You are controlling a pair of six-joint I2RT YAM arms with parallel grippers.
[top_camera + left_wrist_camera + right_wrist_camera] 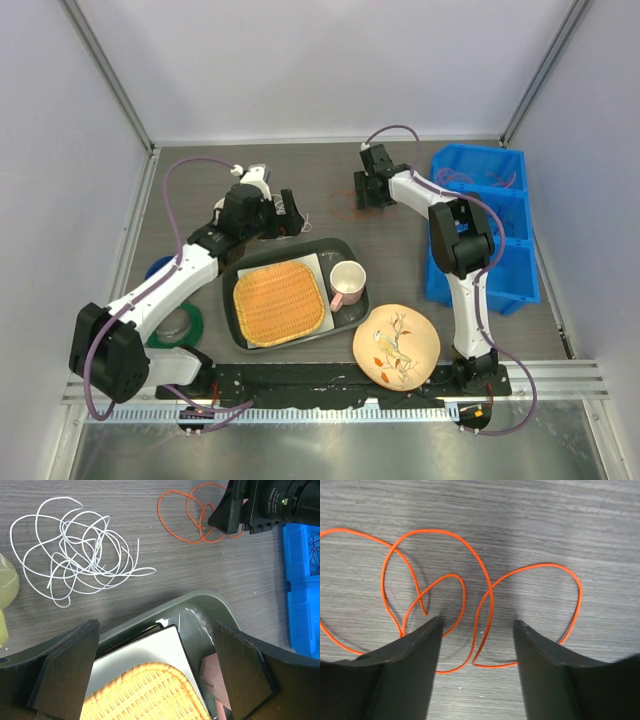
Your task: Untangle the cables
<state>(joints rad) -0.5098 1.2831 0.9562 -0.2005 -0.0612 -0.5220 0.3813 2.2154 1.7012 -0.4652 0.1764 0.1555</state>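
A thin orange wire [475, 605] lies in loose loops on the grey table; it also shows in the left wrist view [190, 517] and faintly from above [343, 211]. My right gripper [477, 625] is open and empty, low over it, with its fingers straddling two of the loops; from above it is at the back middle [368, 196]. A white wire [80, 555] lies in a separate tangled bunch to the left. My left gripper [157, 625] is open and empty above the tray's far corner, short of the white bunch [310, 218]. Thin purple-pink wires lie in the blue bin [314, 547].
A dark green tray [240, 275] holds a woven mat [278, 302] and a pink mug [347, 283]. A painted plate [396, 347] sits at the front. Blue bins [485, 230] stand at the right. Green [180, 325] and blue [158, 268] tape rings lie at the left.
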